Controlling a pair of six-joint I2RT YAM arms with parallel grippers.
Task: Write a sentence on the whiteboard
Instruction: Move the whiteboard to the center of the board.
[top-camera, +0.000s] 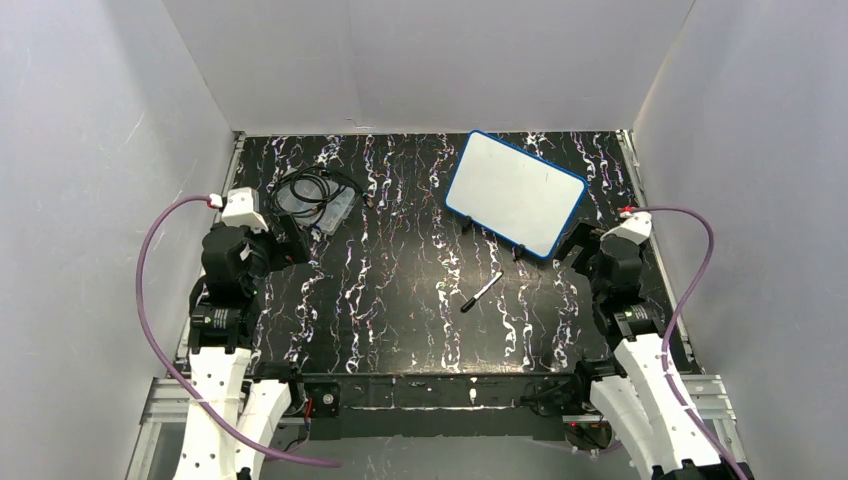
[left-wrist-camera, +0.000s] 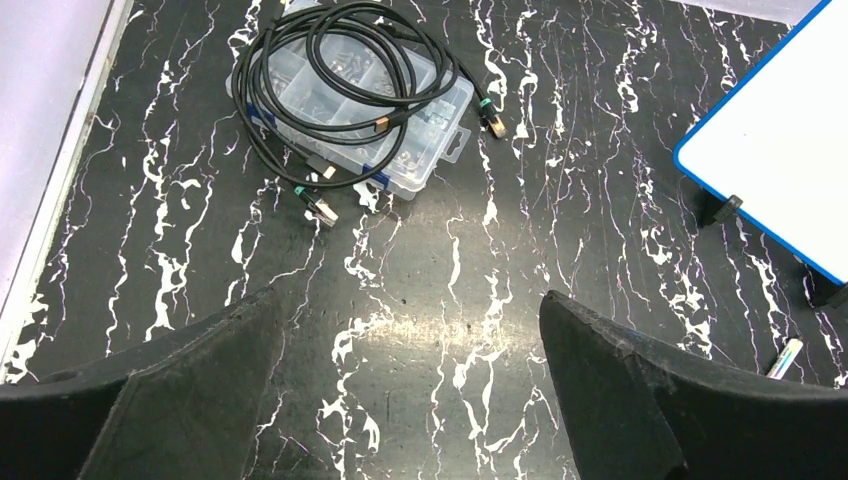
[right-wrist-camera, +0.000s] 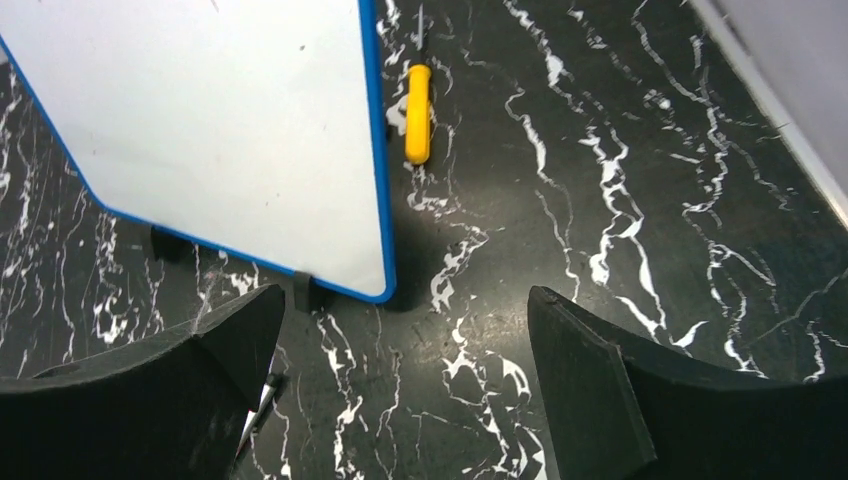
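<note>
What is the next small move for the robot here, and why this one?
Probably lower the right hand toward the marker to grasp it. The whiteboard shows no writing, both hands stand open and empty, and the marker lies loose on the table, closer to the right hand than to the left hand.

Glossy marbled table (top-camera: 400, 300) — smooth whiteboard (top-camera: 515, 193), clear plastic box (left-wrist-camera: 428, 140)
</note>
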